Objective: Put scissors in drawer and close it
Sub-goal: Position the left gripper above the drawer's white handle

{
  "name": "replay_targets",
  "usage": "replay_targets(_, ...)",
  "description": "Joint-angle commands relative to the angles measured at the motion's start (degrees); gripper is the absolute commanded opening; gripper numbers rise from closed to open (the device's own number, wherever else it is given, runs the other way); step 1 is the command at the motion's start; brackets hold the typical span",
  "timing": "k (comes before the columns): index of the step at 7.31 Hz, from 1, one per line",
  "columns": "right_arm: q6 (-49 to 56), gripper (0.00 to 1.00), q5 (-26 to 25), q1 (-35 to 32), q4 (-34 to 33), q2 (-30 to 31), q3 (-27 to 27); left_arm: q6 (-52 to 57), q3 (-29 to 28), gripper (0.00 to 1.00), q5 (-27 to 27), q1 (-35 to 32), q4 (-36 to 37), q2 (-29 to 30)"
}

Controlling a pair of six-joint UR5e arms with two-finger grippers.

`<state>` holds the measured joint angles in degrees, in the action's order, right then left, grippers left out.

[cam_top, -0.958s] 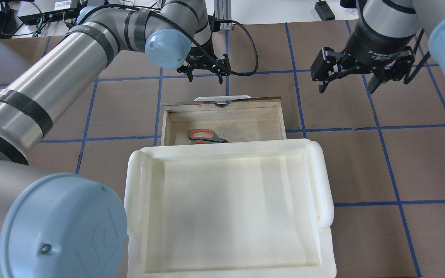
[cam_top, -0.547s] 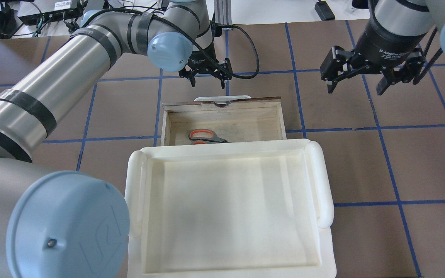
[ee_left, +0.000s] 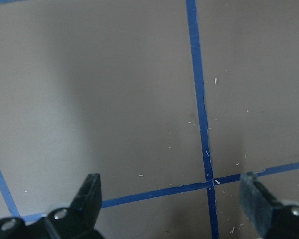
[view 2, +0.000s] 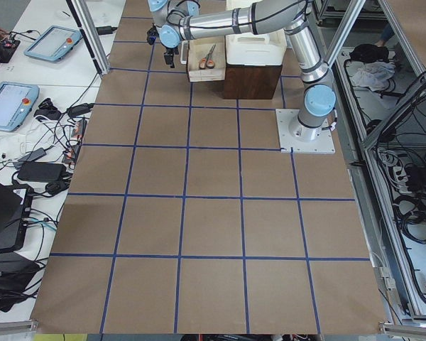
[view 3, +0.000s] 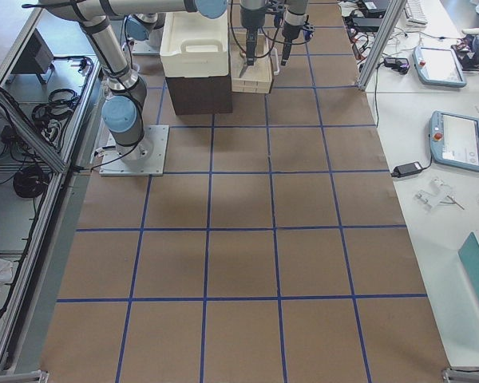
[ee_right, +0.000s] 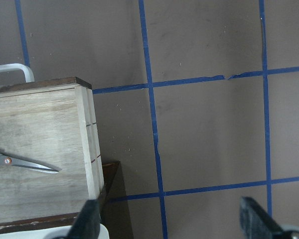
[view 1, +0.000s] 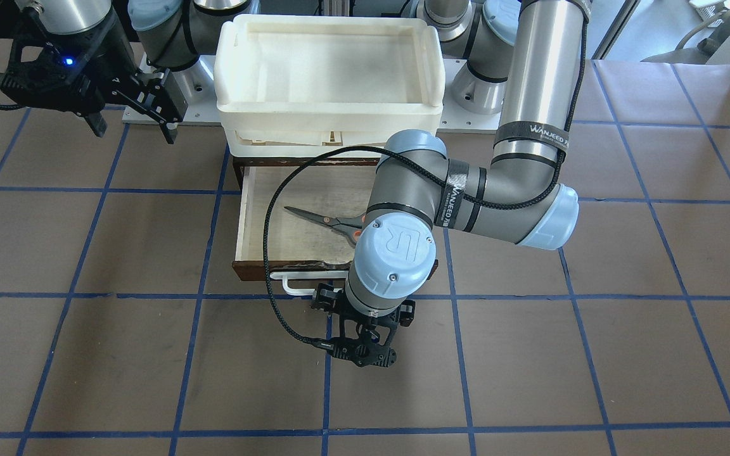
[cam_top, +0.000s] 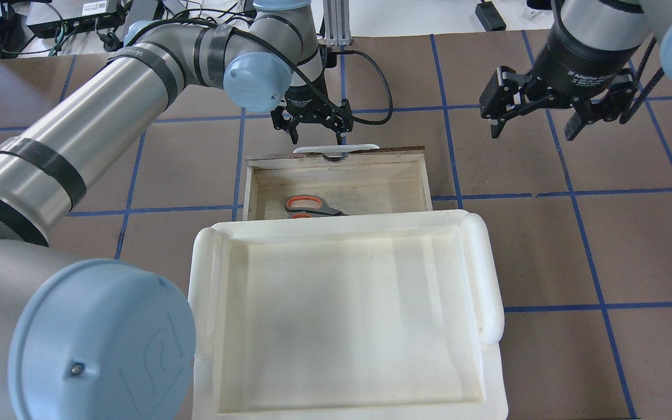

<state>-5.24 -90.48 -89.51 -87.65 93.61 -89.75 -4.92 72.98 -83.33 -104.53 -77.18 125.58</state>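
While it is spread wide and empty, the left gripper (cam_top: 317,136) is held just beyond the handle (cam_top: 336,148) of the drawer (cam_top: 384,192).
The right gripper (cam_top: 531,133) is likewise spread, well aside; the scissors (cam_top: 311,205) are seen lying inside the open drawer.

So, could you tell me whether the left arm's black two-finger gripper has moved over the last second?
Yes. In the overhead view the left gripper has come toward the robot, closing on the white bar handle of the dark brown wooden drawer.
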Motion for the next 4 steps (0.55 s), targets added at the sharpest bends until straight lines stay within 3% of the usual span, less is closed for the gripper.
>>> replay_targets(1,-1.52,1.00,-0.13,-0.57,-0.15,-2.63,3.42,0.00,0.05,1.00,1.24,0.03,-0.78,-0.16)
replay_targets(4,-1.44,1.00,-0.31,-3.21,-2.25,-3.52,3.53,-0.27,0.05,1.00,1.33,-0.06,-2.44,-0.33)
